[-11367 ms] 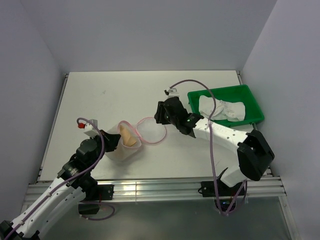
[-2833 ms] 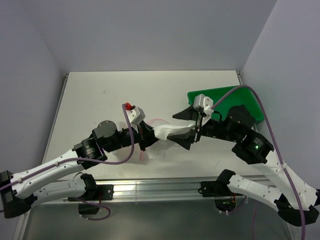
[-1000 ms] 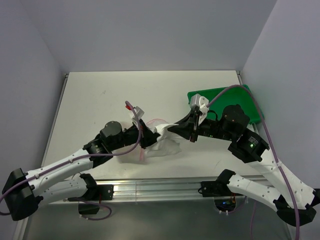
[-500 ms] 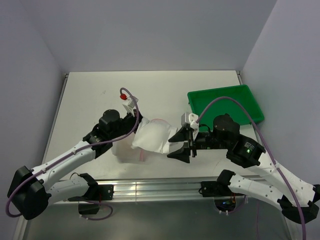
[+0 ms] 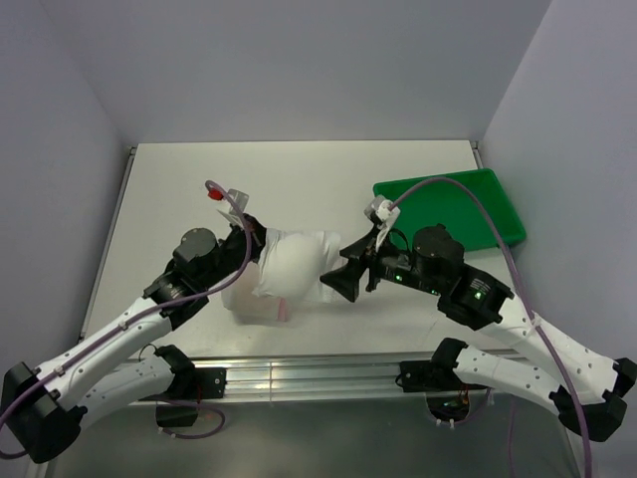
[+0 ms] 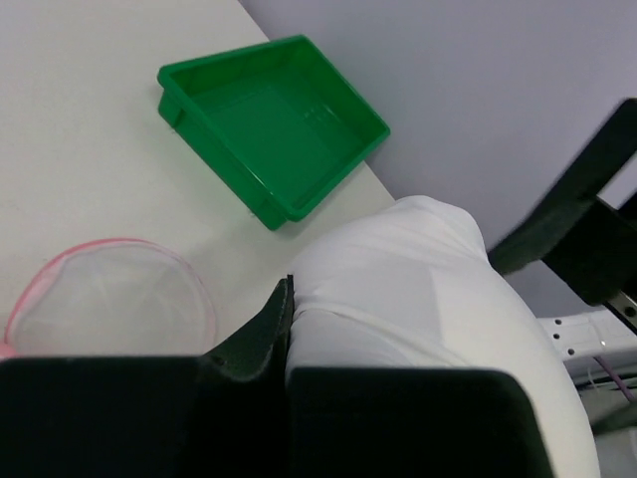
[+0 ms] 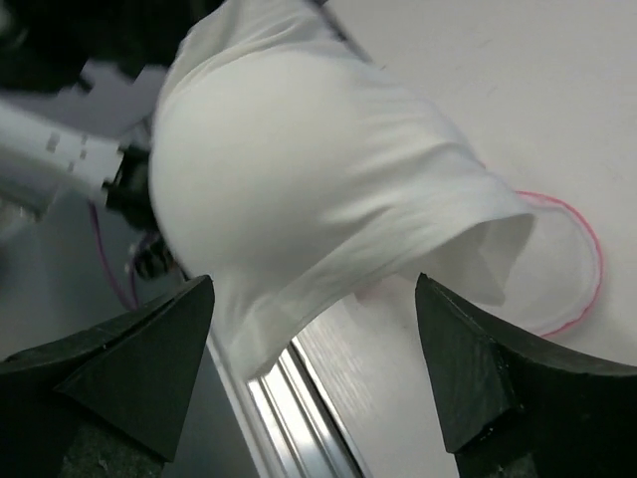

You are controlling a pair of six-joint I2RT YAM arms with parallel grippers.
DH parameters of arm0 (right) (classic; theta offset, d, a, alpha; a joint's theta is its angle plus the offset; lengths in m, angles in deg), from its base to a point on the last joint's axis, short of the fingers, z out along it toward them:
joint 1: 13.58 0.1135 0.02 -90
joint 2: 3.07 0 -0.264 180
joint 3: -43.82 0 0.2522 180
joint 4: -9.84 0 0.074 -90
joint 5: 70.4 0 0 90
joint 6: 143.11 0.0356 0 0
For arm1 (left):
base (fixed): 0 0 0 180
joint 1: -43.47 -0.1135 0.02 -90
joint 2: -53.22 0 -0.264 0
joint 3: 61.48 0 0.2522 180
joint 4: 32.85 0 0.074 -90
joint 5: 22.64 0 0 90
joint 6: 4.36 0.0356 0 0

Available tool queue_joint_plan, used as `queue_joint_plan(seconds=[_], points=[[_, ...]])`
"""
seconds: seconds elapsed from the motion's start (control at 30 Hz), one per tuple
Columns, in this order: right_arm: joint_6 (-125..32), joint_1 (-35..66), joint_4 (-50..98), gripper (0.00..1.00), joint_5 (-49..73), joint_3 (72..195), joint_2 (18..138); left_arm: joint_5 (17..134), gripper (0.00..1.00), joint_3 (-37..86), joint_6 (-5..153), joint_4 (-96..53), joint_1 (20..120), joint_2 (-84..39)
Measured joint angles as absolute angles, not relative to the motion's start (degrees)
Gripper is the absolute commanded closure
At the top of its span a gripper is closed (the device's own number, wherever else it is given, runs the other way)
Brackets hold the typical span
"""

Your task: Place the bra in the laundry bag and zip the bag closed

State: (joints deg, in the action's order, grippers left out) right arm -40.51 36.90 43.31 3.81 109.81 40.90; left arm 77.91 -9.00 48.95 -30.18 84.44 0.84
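The bra shows as a soft white garment with a rounded cup, hanging well above the table near its front middle. My left gripper is shut on its left edge; in the left wrist view a dark finger pinches the white fabric. The laundry bag lies under the bra, translucent with a pink zipper band, and its round pink-rimmed flap lies flat on the table. My right gripper stands open just right of the bra, with nothing between its fingers. The pink rim peeks out beneath the bra.
A green plastic tray sits at the back right with nothing in it, also seen in the left wrist view. The table's metal front rail runs close below the bag.
My right gripper has opened, let go of the white garment and drawn back slightly. My left gripper has carried the garment leftward, so it now hangs over the bag.
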Motion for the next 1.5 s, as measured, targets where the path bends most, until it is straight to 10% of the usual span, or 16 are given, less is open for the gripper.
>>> queue_joint_plan(seconds=[0.57,1.5], points=[[-35.31,33.07,29.54,0.0,0.99,109.81,47.1,72.4,1.0,-14.73,53.54,-30.4,88.6,9.65],[-50.87,30.69,54.83,0.02,-5.57,125.92,53.4,69.78,1.0,-15.03,57.5,-26.4,93.76,10.1]])
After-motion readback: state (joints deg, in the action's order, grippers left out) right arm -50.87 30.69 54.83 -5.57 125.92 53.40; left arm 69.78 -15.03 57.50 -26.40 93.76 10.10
